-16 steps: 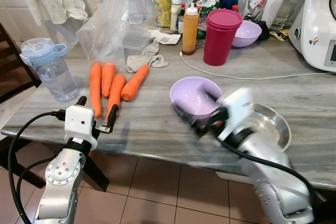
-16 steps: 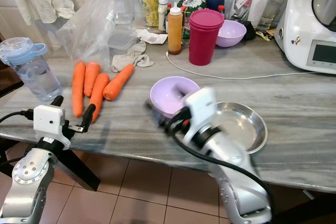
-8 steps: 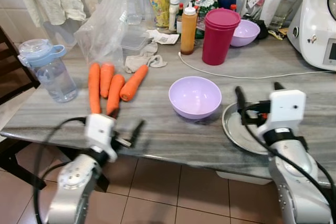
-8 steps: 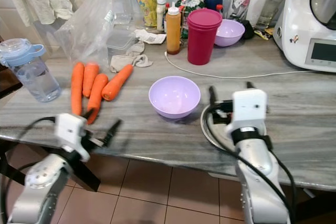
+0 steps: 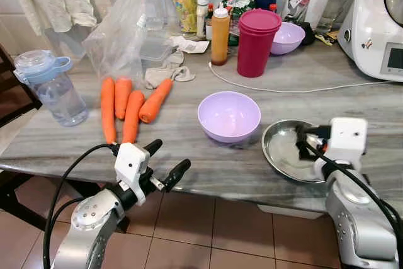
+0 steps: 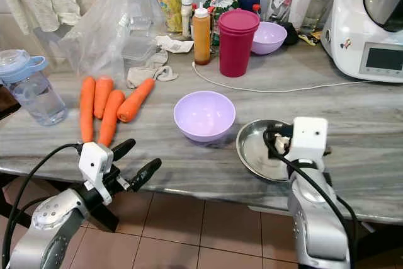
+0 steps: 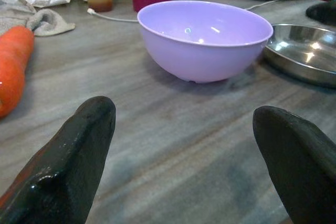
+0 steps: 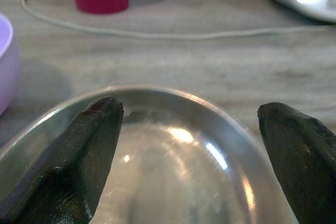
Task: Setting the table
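From our head we see the whole gray table [image 5: 189,149] with carrots [image 5: 129,102]. Our right wrist sees our open right gripper [image 8: 191,129] just over the metal bowl [image 5: 291,150]. Our open left gripper [image 5: 167,159] points at the purple bowl [image 7: 205,38], well apart.

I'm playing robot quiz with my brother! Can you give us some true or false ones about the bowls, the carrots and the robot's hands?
1. The purple bowl is full of soup. False: it is empty.
2. Four carrots lie on the counter. True.
3. The right gripper is over the metal bowl with its fingers apart. True.
4. The left gripper is holding a carrot. False: it is open and holds nothing.
5. The metal bowl sits inside the purple bowl. False: they are side by side.
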